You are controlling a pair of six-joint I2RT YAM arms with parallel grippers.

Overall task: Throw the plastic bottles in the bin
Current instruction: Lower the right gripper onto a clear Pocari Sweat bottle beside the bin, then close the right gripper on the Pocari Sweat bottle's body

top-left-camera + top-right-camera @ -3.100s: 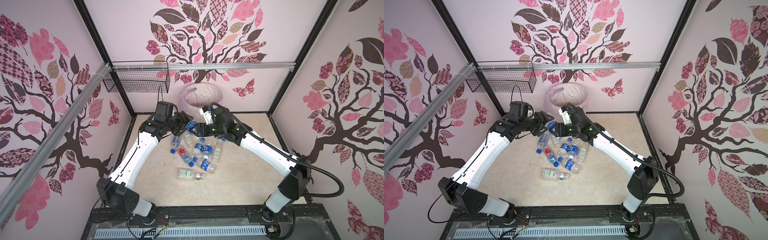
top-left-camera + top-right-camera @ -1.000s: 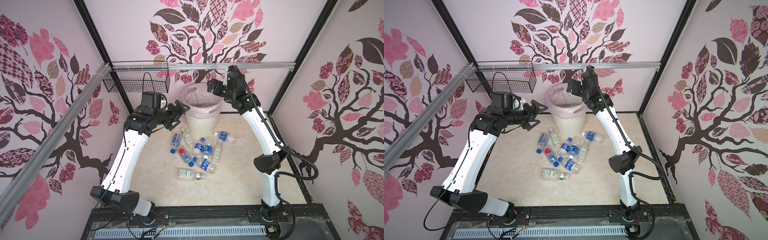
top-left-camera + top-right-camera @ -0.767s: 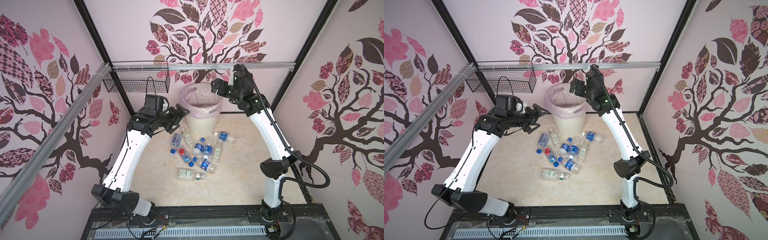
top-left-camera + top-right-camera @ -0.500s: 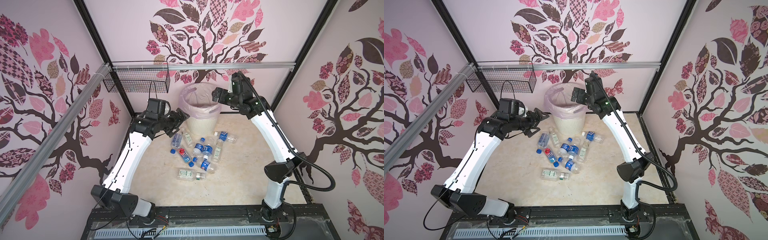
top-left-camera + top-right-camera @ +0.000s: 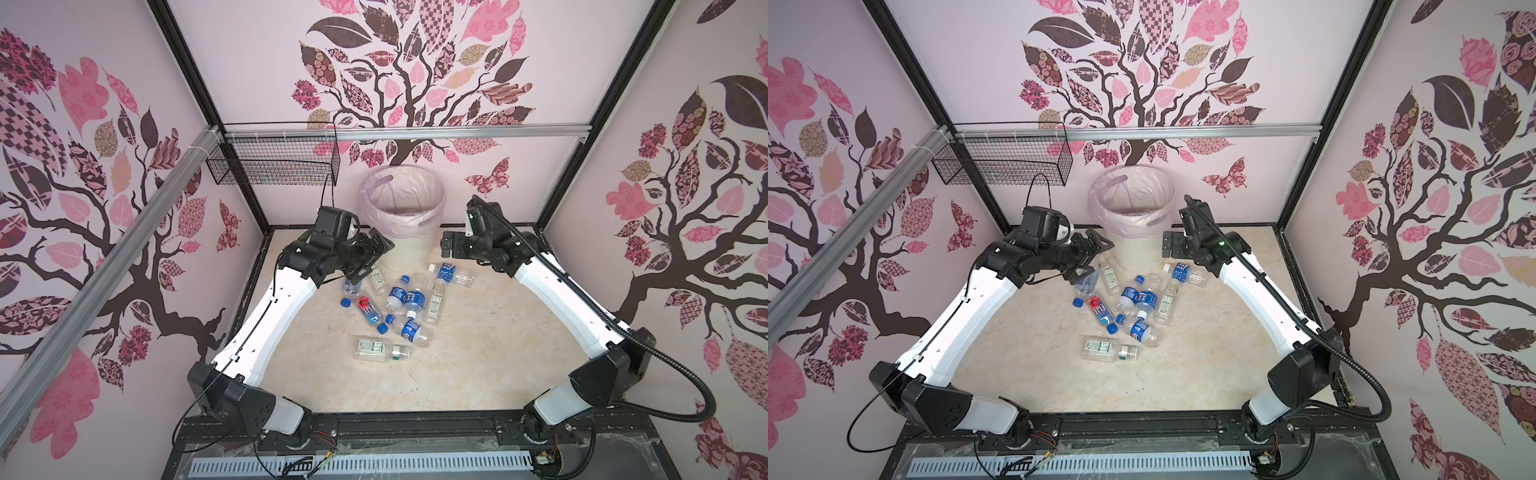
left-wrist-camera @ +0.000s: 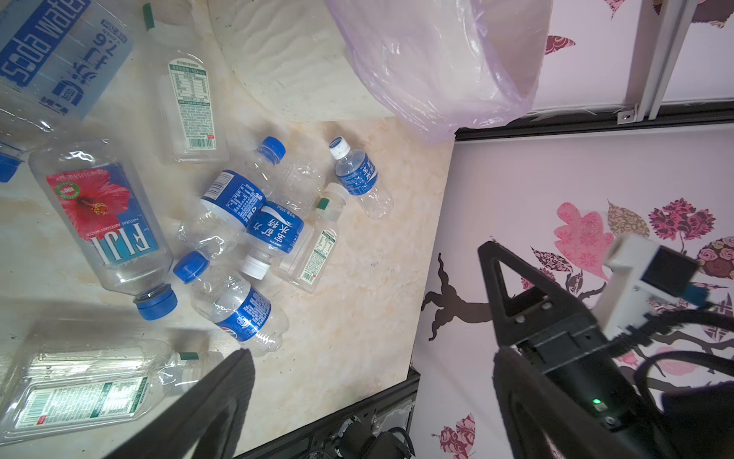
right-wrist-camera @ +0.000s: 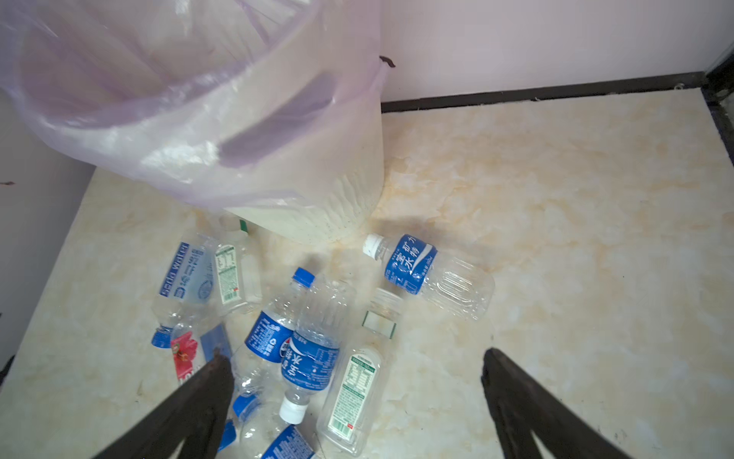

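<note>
Both arms stand lower than a second ago. The right gripper [image 5: 446,245], then above the bin's rim at upper centre, now hangs beside the bin's right wall. The left gripper [image 5: 372,258] has shifted rightward to the upper-left edge of the pile. Bottles on the floor are unchanged.

1. Left gripper: jaws spread wide, nothing between them. It tilts down over the soda-water bottle [image 5: 351,289], just left of the bin's base. Judged to be lining up a fresh pick.

2. Right gripper: jaws likewise released and empty. It sits centre-right, well above the blue-labelled bottle [image 5: 451,272]. Judged its likeliest pick.

3. Plastic bottles [image 5: 399,297]: about ten, all lying flat at frame centre in a loose heap just below the bin. One white-labelled bottle [image 5: 376,349] lies apart, lower down. None is held. Whether any lie at the bin's bottom cannot be told.

4. Bin [image 5: 409,253]: upright at upper centre by the back wall, with the pink liner [image 5: 436,208] folded over the rim and the mouth open. It stands between the two grippers, so either arm should need only a short lift to drop into it.

5. Wire basket [image 5: 274,166]: upper left, hung on the rail, not in use.
</note>
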